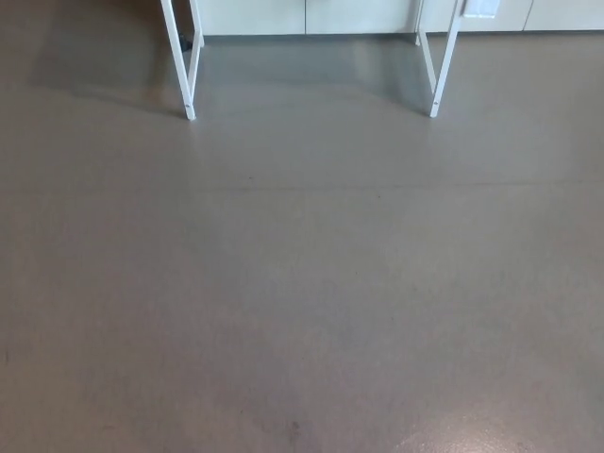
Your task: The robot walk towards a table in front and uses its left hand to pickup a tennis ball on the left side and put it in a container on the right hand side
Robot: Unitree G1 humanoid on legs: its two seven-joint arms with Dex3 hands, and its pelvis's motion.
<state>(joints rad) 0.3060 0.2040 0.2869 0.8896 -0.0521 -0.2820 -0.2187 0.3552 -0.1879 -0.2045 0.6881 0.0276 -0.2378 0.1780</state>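
Neither the tennis ball nor the container shows in the head view. Of the table I see only its white legs: the left leg (184, 66) and the right leg (444, 61) stand at the top of the picture, some way ahead of me. The tabletop is cut off above the frame. Neither of my hands shows.
Grey-brown floor (302, 283) fills nearly the whole view between me and the table legs. A pale wall or cabinet base (307, 17) runs behind the legs. A faint seam crosses the floor at mid-height.
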